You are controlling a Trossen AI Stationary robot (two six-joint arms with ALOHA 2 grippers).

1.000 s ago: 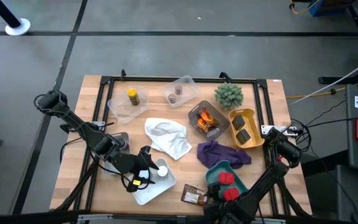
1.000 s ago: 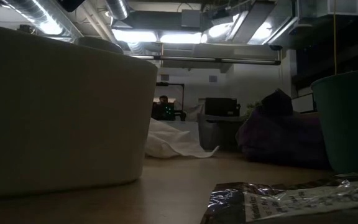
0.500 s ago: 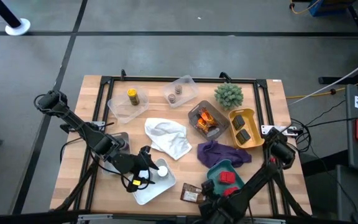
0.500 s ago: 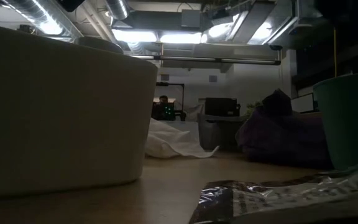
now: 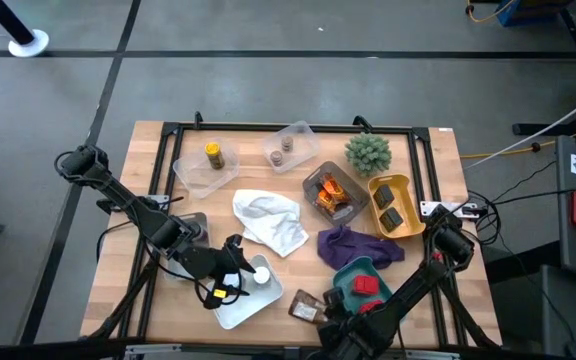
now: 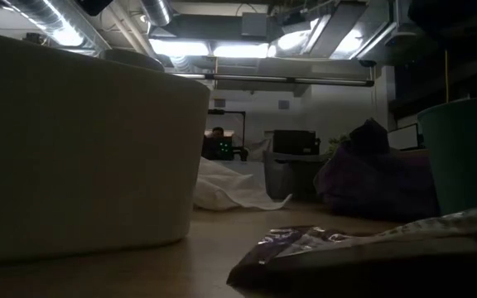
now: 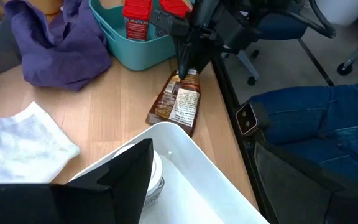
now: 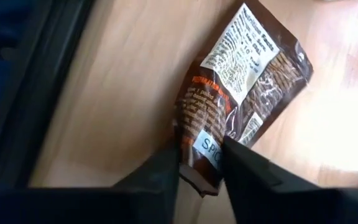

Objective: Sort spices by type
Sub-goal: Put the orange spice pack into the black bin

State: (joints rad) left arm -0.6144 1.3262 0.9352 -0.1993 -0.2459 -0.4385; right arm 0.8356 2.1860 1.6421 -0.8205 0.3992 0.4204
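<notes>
A brown spice packet [image 5: 306, 304] lies near the table's front edge, between the white tray [image 5: 230, 312] and the teal tray [image 5: 351, 270] of red boxes [image 5: 367, 285]. My right gripper [image 8: 201, 149] is closing on the packet [image 7: 179, 102], at its right end. My left gripper [image 5: 236, 268] hovers open over the white tray [image 7: 191, 162], beside a white-capped jar [image 5: 261, 273] standing in it. Farther back, other trays hold a yellow jar [image 5: 213, 155], a brown jar [image 5: 283, 151], orange packets [image 5: 330, 193] and dark packets [image 5: 393, 210]. My right gripper has the packet's right end [image 8: 199, 134] between its two fingers [image 8: 166, 171]. They come down on it steeply from above [image 7: 185, 62]. That end [image 6: 470, 228] is raised off the wood, and the packet's left end [image 6: 255, 269] rests on the table.
A white cloth [image 5: 268, 222] and a purple cloth [image 5: 356, 246] lie mid-table. A green spiky plant [image 5: 368, 152] stands at the back. A black frame [image 8: 23, 112] runs along the table's edge close to the packet. A person's jeans [image 7: 309, 118] show beyond the near edge.
My right gripper has come down to the brown packet and is closing on its right end. The packet has slid a little leftward. Its right end has come up off the table while its left end has stayed down.
</notes>
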